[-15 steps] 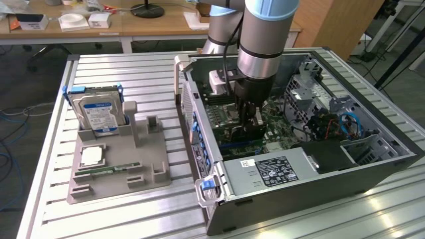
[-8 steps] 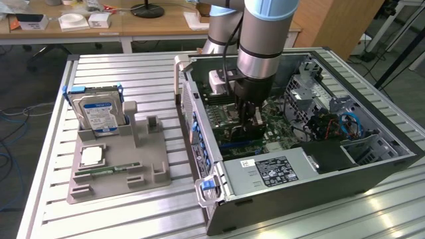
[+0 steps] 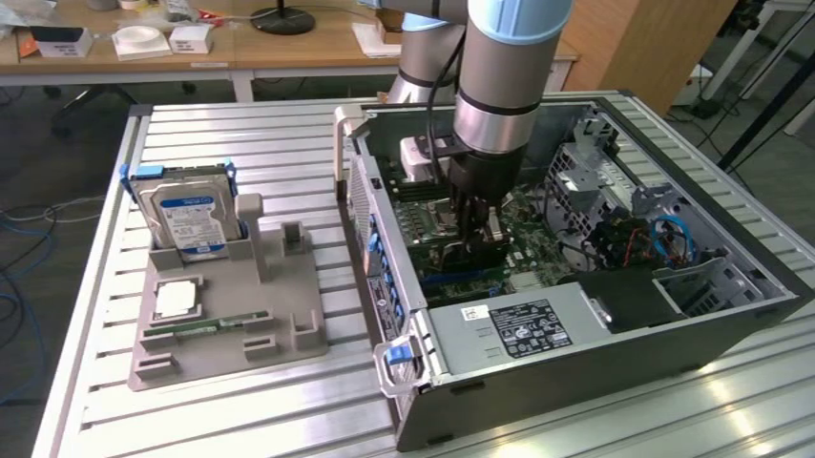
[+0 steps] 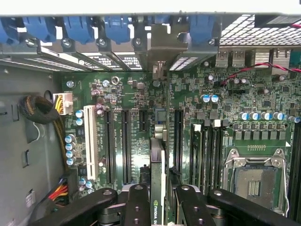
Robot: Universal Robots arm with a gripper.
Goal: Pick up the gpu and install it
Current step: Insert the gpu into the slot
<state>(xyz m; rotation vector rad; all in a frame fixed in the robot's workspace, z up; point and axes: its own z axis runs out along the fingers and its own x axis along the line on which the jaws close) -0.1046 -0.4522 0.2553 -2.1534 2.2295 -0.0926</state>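
We are finding the claw [image 4: 162, 207] clenching the gpu [image 4: 157, 160] edge-down over the motherboard [image 4: 127, 89] slots, inside the case [image 3: 662, 353] at three o'clock of the holder [image 3: 286, 286] in the exterior view, evidently for aligning its connector.

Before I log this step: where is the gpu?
In the wrist view, the gpu sits edge-on in the gripper, over the expansion slots on the motherboard.

gpu [image 4: 158, 186] in pincer [image 4: 162, 209], above motherboard [image 4: 127, 94], inside case [image 3: 612, 358]
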